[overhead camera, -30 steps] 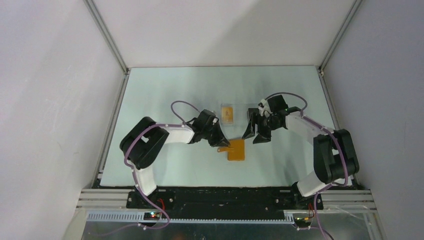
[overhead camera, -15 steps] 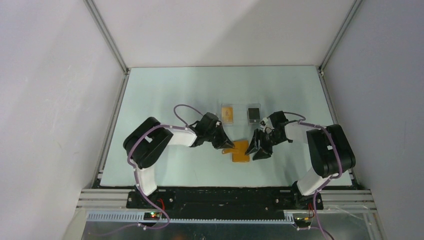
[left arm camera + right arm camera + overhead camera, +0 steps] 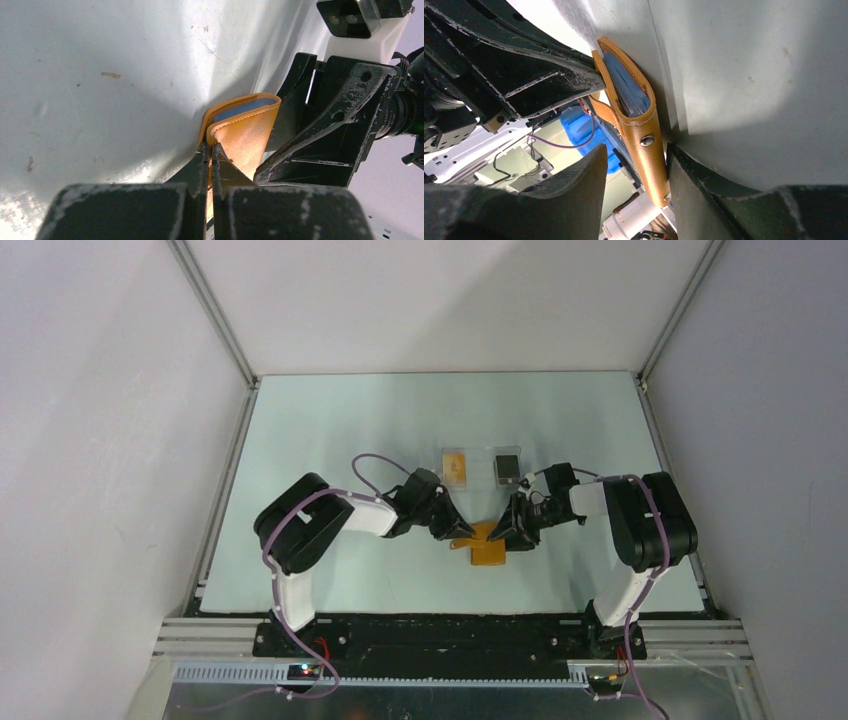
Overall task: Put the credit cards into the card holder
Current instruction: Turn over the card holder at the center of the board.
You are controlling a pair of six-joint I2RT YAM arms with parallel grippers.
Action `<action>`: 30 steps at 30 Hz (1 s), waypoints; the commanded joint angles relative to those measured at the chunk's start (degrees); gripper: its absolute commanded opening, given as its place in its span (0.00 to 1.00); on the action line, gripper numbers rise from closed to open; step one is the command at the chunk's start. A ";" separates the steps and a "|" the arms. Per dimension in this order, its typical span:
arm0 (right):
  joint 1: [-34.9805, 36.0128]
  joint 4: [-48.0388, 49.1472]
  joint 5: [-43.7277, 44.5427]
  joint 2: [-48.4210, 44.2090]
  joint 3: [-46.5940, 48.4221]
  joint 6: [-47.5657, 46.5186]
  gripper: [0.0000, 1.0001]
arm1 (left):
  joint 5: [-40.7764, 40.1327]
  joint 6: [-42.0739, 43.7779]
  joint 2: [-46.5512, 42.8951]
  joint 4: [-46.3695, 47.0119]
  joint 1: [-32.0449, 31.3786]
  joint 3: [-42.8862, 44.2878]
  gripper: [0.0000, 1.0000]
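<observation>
The wallet [image 3: 489, 548] is clamped by the left gripper [image 3: 210, 151]. Its opposite end is straddled by the right gripper's [image 3: 633, 159] parted jaws.

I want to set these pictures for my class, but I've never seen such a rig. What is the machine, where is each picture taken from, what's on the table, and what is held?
It is a robot with two jointed arms, the left arm and the right arm, bolted at the near edge of the table. The wide picture looks down from above and behind them. The other two come from a camera on each wrist, showing that arm's own tool. On the table are an orange wallet and, further back, two clear plastic rectangles, orange-centred and black-centred. The left tool is shut on the wallet's edge. The right tool is open, its fingers either side of the wallet. A blue card shows inside the wallet.
</observation>
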 commanded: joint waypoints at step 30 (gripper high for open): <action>4.48 -28.71 20.49 -22.63 16.36 -9.64 0.10 | -14.10 10.93 -22.46 -14.82 -0.95 -2.17 0.62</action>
